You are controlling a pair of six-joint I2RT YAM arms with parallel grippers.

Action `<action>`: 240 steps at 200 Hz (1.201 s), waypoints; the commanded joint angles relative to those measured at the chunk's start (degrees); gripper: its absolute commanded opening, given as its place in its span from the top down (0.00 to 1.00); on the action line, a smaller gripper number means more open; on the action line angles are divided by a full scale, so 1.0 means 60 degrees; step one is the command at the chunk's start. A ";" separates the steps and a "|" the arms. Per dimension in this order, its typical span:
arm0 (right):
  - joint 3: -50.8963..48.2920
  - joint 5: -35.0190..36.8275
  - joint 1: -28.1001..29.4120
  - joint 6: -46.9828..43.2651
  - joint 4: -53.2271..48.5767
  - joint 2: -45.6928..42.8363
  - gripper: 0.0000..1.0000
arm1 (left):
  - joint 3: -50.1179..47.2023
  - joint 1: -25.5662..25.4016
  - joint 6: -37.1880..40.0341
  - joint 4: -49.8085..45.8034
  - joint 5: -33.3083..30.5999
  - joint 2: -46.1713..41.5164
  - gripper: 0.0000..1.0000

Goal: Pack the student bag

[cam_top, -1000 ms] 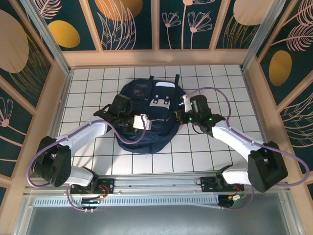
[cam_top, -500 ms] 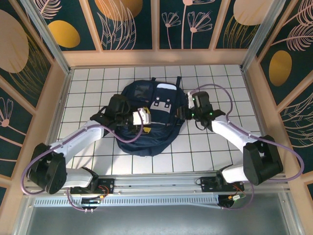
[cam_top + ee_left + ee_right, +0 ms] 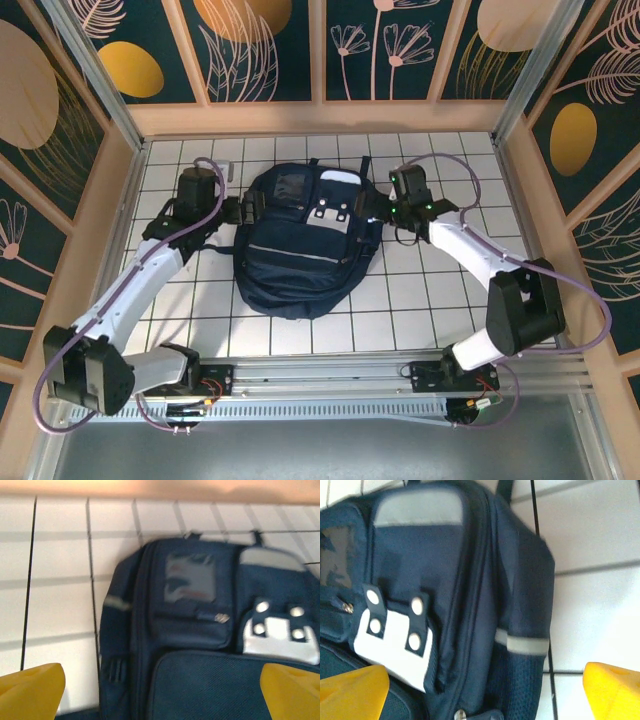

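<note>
Grippers number two: left gripper (image 3: 161,690) and right gripper (image 3: 483,690), both spread wide, flanking one navy student bag (image 3: 305,245).

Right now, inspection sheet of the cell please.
Surface: white tiled table, dark grid lines.
Job's things: navy backpack lying front up mid-table, grey pocket flap towards the far wall.
Clutter: nothing seen.
Grippers: left pincer open, beside the backpack's left side, holding nothing; right pincer open, beside its right side, holding nothing.
Cables: purple cable looping along each arm, off the backpack.
Surroundings: wood-framed walls with dark floral panels; metal rail at the near edge.
</note>
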 commanded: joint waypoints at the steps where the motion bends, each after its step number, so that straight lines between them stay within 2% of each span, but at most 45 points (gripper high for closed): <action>1: -0.1134 -0.1049 0.0196 0.1662 -0.0256 -0.0438 0.01 | -0.0780 0.0137 -0.1979 -0.1372 0.0141 0.0264 0.01; 15: -0.1911 -0.1890 0.0375 0.2207 0.0270 -0.0743 0.02 | -0.1215 0.0328 -0.2371 -0.1052 0.0746 0.0389 0.01; 34: -0.2505 -0.2516 0.0732 0.2055 0.1078 -0.0794 0.14 | -0.1533 0.0361 -0.2530 -0.0777 0.1182 0.0986 0.01; 46: -0.2617 -0.2686 0.0724 0.1827 0.1323 -0.0514 0.28 | -0.1553 0.0362 -0.2478 -0.0710 0.1280 0.1503 0.01; 59: -0.2670 -0.2602 0.0672 0.1590 0.1520 -0.0241 0.37 | -0.1850 0.0364 -0.2578 -0.0150 0.2042 0.1804 0.01; 70: -0.2729 -0.2789 0.0606 0.1439 0.1827 -0.0092 0.43 | -0.2096 0.0338 -0.2836 0.0356 0.2819 0.1945 0.07; 90: -0.2844 -0.3409 0.0472 0.1318 0.2435 0.0049 0.74 | -0.2579 0.0149 -0.3460 0.1262 0.3605 0.1774 0.08; 98: -0.2861 -0.3595 0.0379 0.1317 0.2554 0.0106 0.84 | -0.2696 0.0040 -0.3635 0.1435 0.3716 0.1704 0.09; 129: -0.2763 -0.3560 -0.0095 0.0942 0.2185 -0.0135 1.00 | -0.2672 -0.0651 -0.3929 0.1598 0.4441 0.1789 0.09; 170: -0.2419 -0.3553 -0.1413 -0.0099 0.1124 -0.0395 1.00 | -0.2808 -0.1637 -0.5087 0.2588 0.4601 0.1608 0.09; 190: -0.2424 -0.3731 -0.1991 -0.0357 0.1024 -0.0285 1.00 | -0.2674 -0.1643 -0.5042 0.2361 0.4015 0.1289 0.07; 203: -0.2492 -0.3745 -0.2133 -0.0412 0.1087 -0.0201 0.98 | -0.2399 -0.1632 -0.4788 0.1798 0.3344 0.1126 0.04; 212: -0.2543 -0.3735 -0.2181 -0.0501 0.1148 -0.0194 0.97 | -0.2260 -0.1597 -0.4762 0.1603 0.3255 0.1113 0.03; 240: -0.2312 -0.3445 -0.2509 -0.0702 0.0990 -0.0311 0.81 | -0.1777 -0.1563 -0.4752 0.1070 0.2867 0.0983 0.01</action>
